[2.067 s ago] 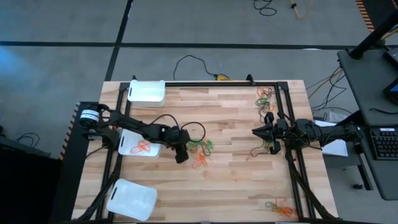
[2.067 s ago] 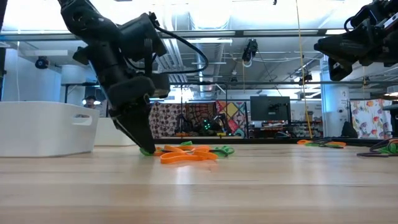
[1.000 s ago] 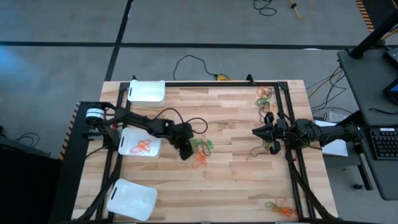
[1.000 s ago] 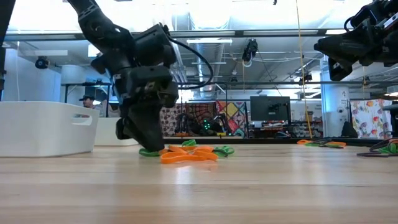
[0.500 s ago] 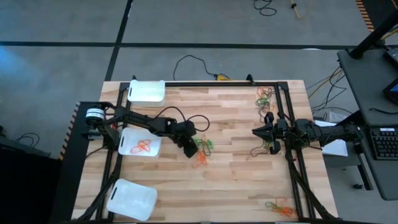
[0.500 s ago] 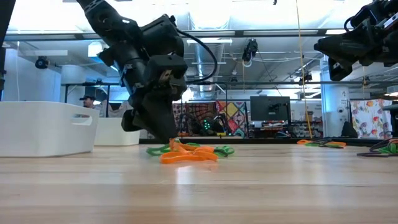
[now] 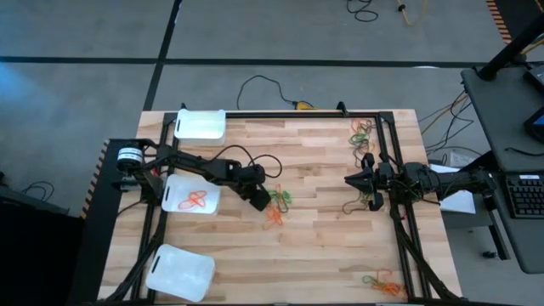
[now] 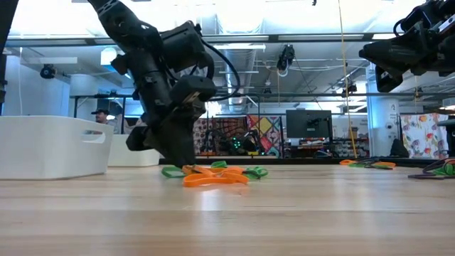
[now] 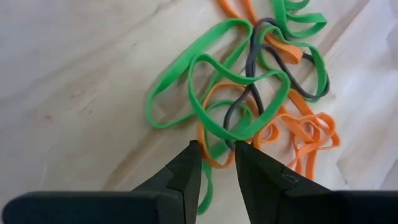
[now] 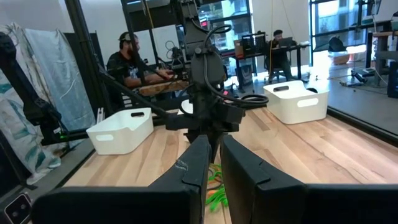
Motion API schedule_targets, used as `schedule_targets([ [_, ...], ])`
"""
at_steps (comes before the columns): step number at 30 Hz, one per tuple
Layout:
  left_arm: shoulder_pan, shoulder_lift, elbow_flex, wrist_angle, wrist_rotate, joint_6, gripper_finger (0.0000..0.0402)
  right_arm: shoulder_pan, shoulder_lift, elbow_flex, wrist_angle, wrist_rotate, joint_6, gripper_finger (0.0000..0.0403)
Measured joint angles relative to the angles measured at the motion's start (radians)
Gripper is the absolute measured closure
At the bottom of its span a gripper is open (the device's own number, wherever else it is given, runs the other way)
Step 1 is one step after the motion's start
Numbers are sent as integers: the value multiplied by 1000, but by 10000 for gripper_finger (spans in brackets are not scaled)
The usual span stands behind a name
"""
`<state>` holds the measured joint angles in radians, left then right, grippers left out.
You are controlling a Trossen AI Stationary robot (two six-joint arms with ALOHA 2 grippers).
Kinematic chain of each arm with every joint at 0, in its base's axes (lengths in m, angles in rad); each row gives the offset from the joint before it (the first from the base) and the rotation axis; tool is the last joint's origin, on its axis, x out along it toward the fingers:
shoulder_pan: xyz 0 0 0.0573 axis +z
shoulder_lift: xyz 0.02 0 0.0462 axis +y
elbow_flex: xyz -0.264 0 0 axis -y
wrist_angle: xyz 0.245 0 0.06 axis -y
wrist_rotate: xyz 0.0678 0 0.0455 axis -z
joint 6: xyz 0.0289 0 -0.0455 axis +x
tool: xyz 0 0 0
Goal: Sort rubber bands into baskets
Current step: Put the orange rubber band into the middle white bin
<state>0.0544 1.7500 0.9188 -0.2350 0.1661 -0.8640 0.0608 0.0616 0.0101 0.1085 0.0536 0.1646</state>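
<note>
Left pincer [image 7: 265, 201]: down at the bench's middle, tips on the central pile of rubber bands [image 7: 276, 206]; fingers [image 9: 186, 171] stand slightly apart, straddling orange and green loops, with no grip on one that I can tell.
Right pincer [image 7: 349, 180]: raised above the bench toward its right edge, fingers together, nothing between them.
Central pile: green, orange and black loops tangled on the wood [image 9: 249, 106].
Other rubber bands: one cluster at the far right corner [image 7: 363, 132], another at the near right corner [image 7: 381, 282].
Baskets: three along the left edge; far one [image 7: 201, 124], middle one [image 7: 190, 195] holding orange loops, near one [image 7: 179, 272].
</note>
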Motion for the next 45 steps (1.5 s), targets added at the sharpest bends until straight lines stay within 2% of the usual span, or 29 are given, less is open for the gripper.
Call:
schedule_targets([
  [12,0,32,0,4,0,2,326,0,0,0,0,0,0,369],
  [22,3,-11,-1,-47,1,56,329,0,0,0,0,0,0,369],
  [29,3,-11,-1,-41,0,59,388,0,0,0,0,0,0,369],
  [32,3,-11,-1,-38,0,58,399,0,0,0,0,0,0,369],
  [37,4,-2,-1,-38,-1,36,381,0,0,0,0,0,0,369],
  [45,6,16,-1,-38,-2,50,324,0,0,0,0,0,0,369],
])
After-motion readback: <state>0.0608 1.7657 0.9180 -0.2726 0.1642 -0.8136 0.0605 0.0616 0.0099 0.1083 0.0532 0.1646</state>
